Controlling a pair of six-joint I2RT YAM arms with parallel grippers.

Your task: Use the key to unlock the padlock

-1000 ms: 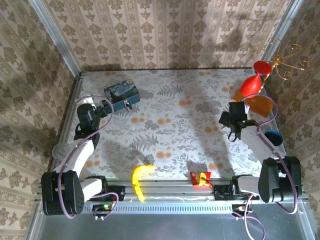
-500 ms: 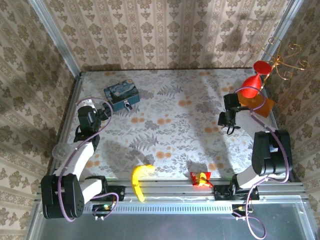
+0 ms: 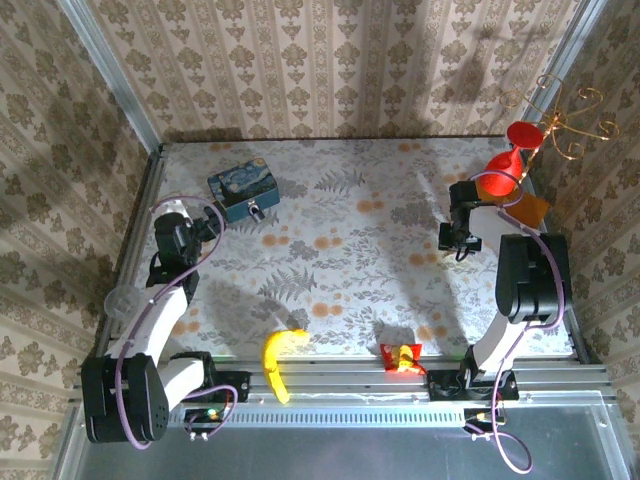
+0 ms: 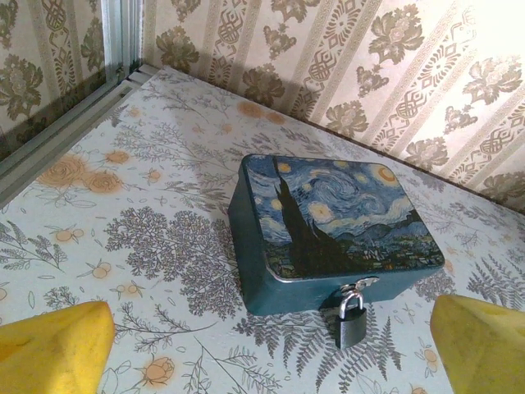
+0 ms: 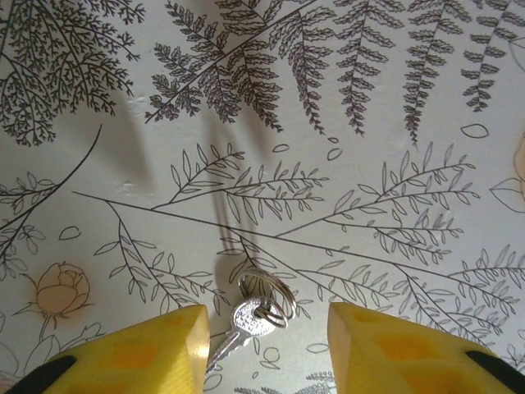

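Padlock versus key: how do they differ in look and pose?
The padlock hangs upright, shackle through the tin box's hasp; the key lies flat and loose on the table, between the right gripper's open fingers. The padlock has a dark body under a silvery shackle; the key is silvery throughout, on a ring. Both are small metal pieces.

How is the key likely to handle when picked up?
The key looks like thin, flat metal lying flush on the table, so it is probably stiff and light, yet hard to get under and apt to slide. Its ring sits loose at the head, so it may swing and twist the key once lifted.
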